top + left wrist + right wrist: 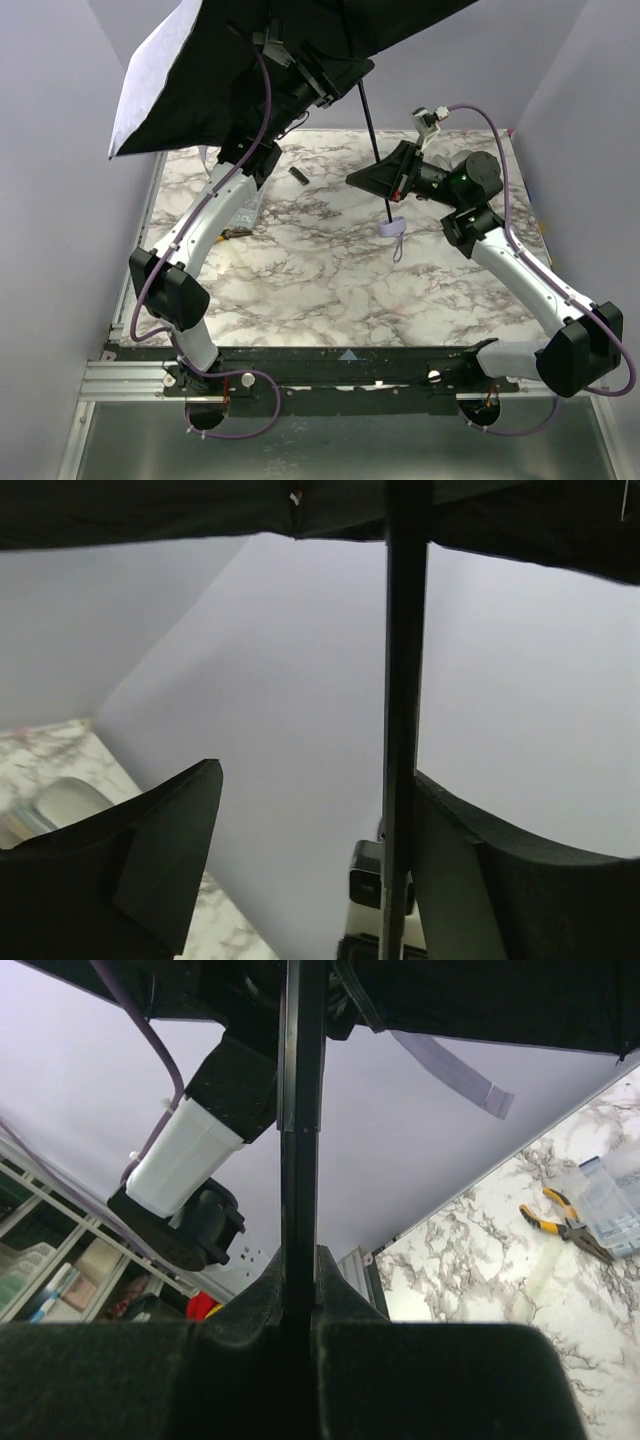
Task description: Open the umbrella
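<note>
The umbrella (220, 70) is spread at the top of the scene, showing its black lining and a pale outer edge on the left. Its thin black shaft (372, 130) slants down to a small pale handle (392, 227) with a loop strap, hanging above the marble. My right gripper (385, 180) is shut on the shaft (302, 1110) a little above the handle. My left gripper (325, 75) is raised under the canopy. In the left wrist view it (318, 780) stands open, and the shaft (403, 680) runs close against its right finger (500, 880).
A small black stick-like object (297, 175) lies on the marble table (330, 290) at the back. Yellow-handled pliers (565, 1222) and a clear plastic box (610, 1205) lie at the table's left side. Lavender walls enclose the table.
</note>
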`<state>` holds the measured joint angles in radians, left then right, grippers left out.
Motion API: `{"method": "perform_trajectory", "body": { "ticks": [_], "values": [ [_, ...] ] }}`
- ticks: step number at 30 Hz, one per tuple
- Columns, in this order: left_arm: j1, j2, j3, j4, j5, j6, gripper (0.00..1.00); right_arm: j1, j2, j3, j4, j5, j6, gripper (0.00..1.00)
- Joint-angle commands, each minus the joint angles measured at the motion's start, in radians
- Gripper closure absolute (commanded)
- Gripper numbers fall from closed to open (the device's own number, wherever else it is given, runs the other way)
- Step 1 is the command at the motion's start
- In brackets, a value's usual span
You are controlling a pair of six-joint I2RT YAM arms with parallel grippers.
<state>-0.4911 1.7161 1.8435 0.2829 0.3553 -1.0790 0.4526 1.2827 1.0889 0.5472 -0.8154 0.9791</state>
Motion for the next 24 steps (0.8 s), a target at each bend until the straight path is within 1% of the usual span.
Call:
{"method": "perform_trajectory", "body": {
  "ticks": [1, 2, 3, 4, 5, 6, 8, 10, 11, 12, 13, 14, 15, 16, 18, 20, 21, 23, 24],
  "values": [
    [-0.003, 0.004, 0.02, 0.061, 0.013, -0.025, 0.32, 0.007, -0.04, -0.014, 0.154, -0.044, -0.043, 1.0],
    [-0.004, 0.009, 0.024, 0.088, 0.032, -0.009, 0.34, 0.008, -0.036, -0.024, 0.163, -0.05, -0.04, 1.0],
    [-0.005, 0.013, 0.03, 0.115, 0.052, 0.003, 0.39, 0.008, -0.034, -0.034, 0.172, -0.054, -0.037, 1.0],
    [-0.005, 0.017, 0.036, 0.134, 0.066, 0.018, 0.48, 0.008, -0.032, -0.047, 0.18, -0.053, -0.034, 1.0],
    [-0.006, 0.019, 0.04, 0.155, 0.077, 0.031, 0.6, 0.008, -0.031, -0.056, 0.188, -0.053, -0.03, 1.0],
    [-0.006, 0.02, 0.038, 0.171, 0.082, 0.047, 0.77, 0.008, -0.03, -0.064, 0.196, -0.054, -0.027, 1.0],
    [-0.005, 0.013, 0.028, 0.18, 0.073, 0.062, 1.0, 0.008, -0.028, -0.072, 0.2, -0.054, -0.025, 1.0],
    [-0.006, 0.007, 0.018, 0.17, 0.067, 0.066, 1.0, 0.008, -0.028, -0.075, 0.193, -0.053, -0.025, 1.0],
    [-0.005, 0.004, 0.011, 0.165, 0.066, 0.067, 1.0, 0.007, -0.028, -0.076, 0.191, -0.053, -0.03, 0.98],
    [-0.005, -0.001, 0.005, 0.15, 0.067, 0.069, 1.0, 0.008, -0.03, -0.075, 0.187, -0.051, -0.038, 0.91],
    [-0.005, -0.01, -0.003, 0.141, 0.067, 0.07, 1.0, 0.007, -0.031, -0.074, 0.178, -0.049, -0.05, 0.71],
    [-0.006, -0.02, -0.018, 0.125, 0.064, 0.072, 1.0, 0.007, -0.036, -0.072, 0.169, -0.05, -0.071, 0.49],
    [-0.006, -0.031, -0.028, 0.099, 0.055, 0.078, 1.0, 0.005, -0.043, -0.066, 0.154, -0.057, -0.1, 0.36],
    [-0.004, -0.039, -0.036, 0.063, 0.051, 0.075, 1.0, 0.002, -0.053, -0.056, 0.111, -0.062, -0.157, 0.29],
    [0.0, -0.066, -0.066, -0.001, 0.04, 0.075, 1.0, -0.001, -0.085, -0.027, -0.008, -0.03, -0.295, 0.25],
    [0.007, -0.097, -0.101, -0.049, 0.043, 0.091, 1.0, -0.002, -0.126, 0.007, -0.138, 0.055, -0.47, 0.25],
    [0.012, -0.112, -0.117, -0.088, 0.041, 0.098, 1.0, -0.002, -0.146, 0.019, -0.2, 0.124, -0.577, 0.24],
    [0.024, -0.134, -0.133, -0.158, 0.051, 0.12, 1.0, -0.002, -0.178, 0.04, -0.269, 0.245, -0.759, 0.25],
    [0.028, -0.146, -0.139, -0.189, 0.056, 0.135, 1.0, -0.003, -0.186, 0.051, -0.282, 0.284, -0.839, 0.27]
  ]
}}
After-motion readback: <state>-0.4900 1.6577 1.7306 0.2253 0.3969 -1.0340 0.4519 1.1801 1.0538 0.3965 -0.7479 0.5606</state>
